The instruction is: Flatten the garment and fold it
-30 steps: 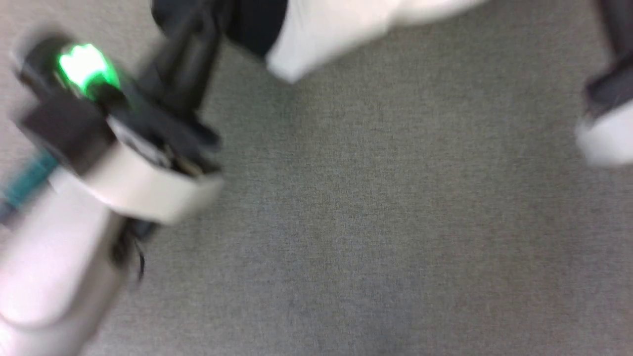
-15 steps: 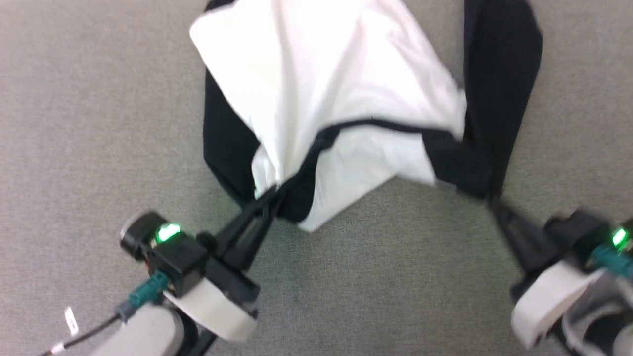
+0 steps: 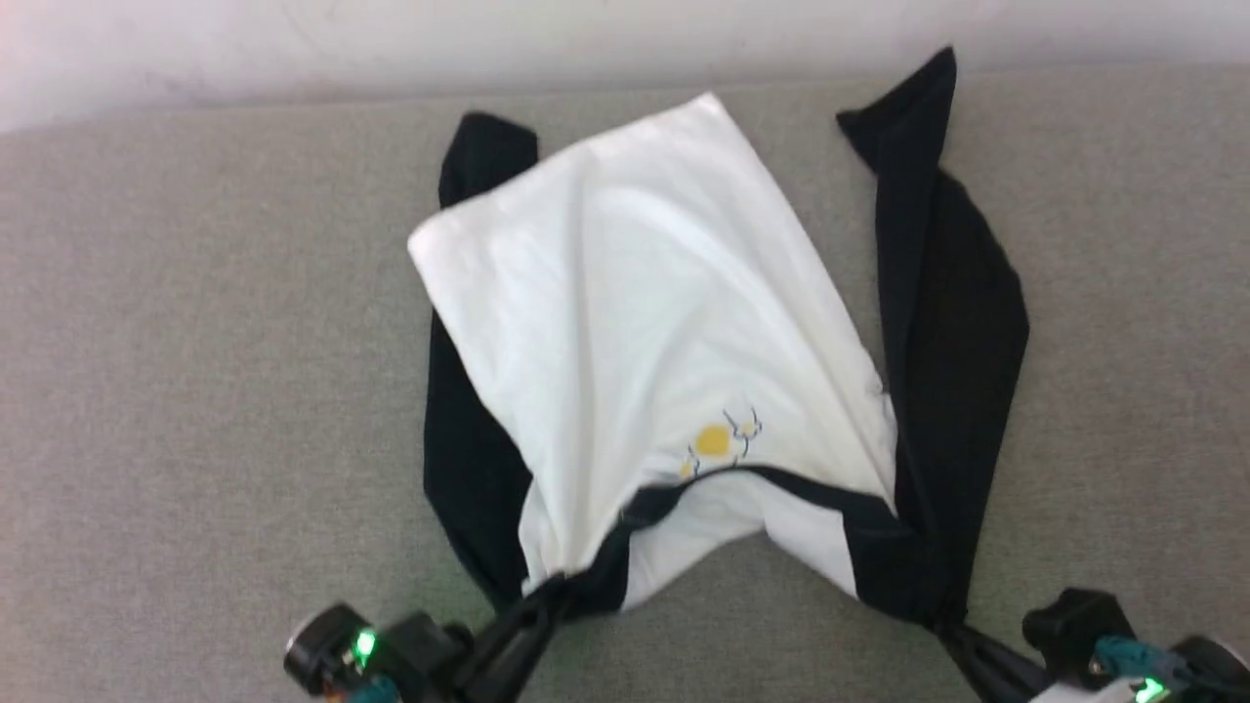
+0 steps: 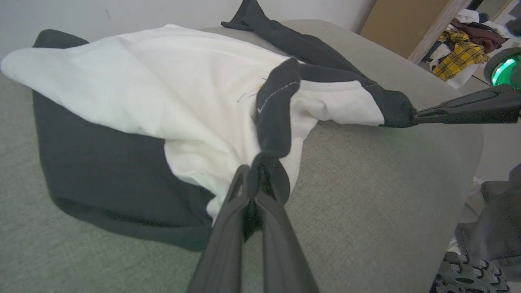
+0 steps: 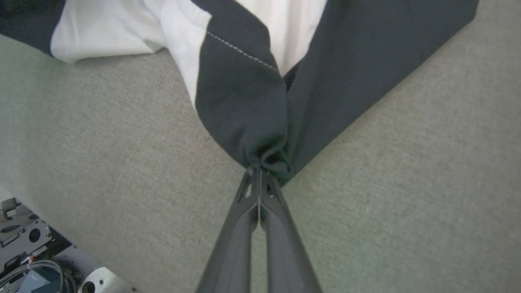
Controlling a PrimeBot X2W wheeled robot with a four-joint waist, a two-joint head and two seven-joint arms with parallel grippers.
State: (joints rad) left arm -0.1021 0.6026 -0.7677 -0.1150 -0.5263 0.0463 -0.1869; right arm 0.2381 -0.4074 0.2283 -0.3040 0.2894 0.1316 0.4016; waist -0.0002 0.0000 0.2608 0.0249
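Below garment (image 3: 645, 322), left hand (image 3: 550, 589), right hand (image 3: 943, 622) cropped

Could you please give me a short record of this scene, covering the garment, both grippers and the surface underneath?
garment: two-tone T-shirt, white part on top, black at both sides, rumpled, not yet flat
graphic: small, yellow, on the white part toward the robot
left gripper: shut on bunched white-and-black cloth at the near edge
right gripper: shut on a bunched black corner
surface: grey woven fabric

The garment (image 3: 635, 322) is white and black with a small yellow-and-blue print, on a grey-green woven surface (image 3: 195, 391).
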